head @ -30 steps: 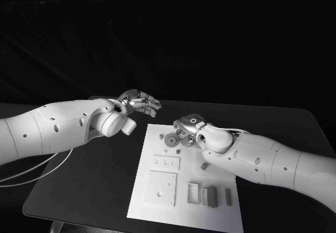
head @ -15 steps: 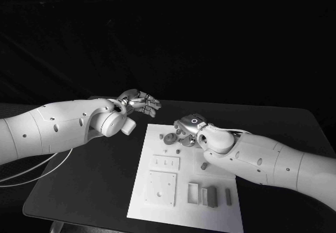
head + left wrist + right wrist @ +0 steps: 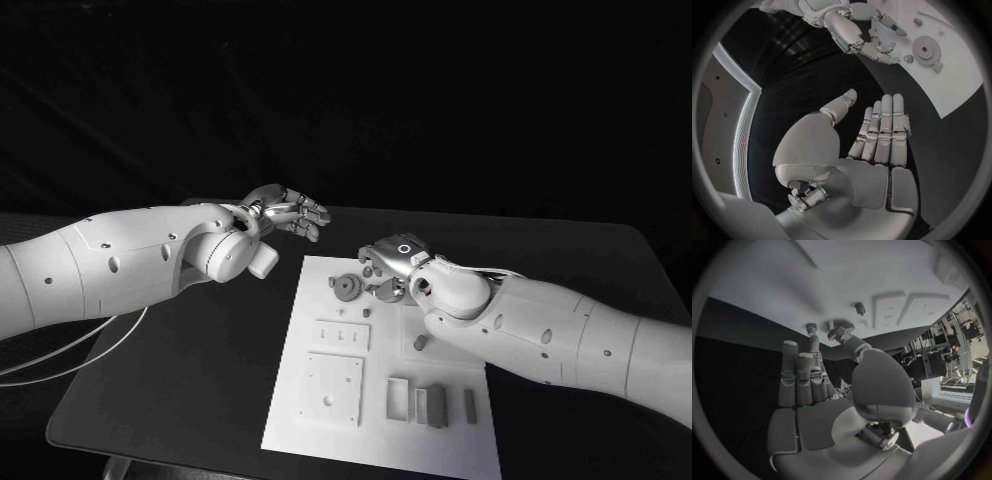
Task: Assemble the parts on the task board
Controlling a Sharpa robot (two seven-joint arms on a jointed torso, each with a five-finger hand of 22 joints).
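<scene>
Though we look for brands, labels or writing, we can read none on anything here. The task board lies in the lower middle of the head view on the black counter, running from the centre down toward the bottom edge. We see no true container; the board carries raised blocks, among them a square plate at its lower left, a small panel above that, and a row of upright rectangular pieces at its lower right. A round gear part lies near the board's upper left corner, with small pegs just below it.

The right hand sits at the upper end of the board, beside the gear part, its fingers stretched out toward the small parts; we cannot make out anything pinched in it, and the right wrist view shows the fingers extended and side by side over the board's edge, holding nothing we can see. The left hand hovers left of centre, off the board's upper left corner, fingers spread and empty.

Against the earlier frames, the right hand has barely moved; the left hand has stayed where it was.
</scene>
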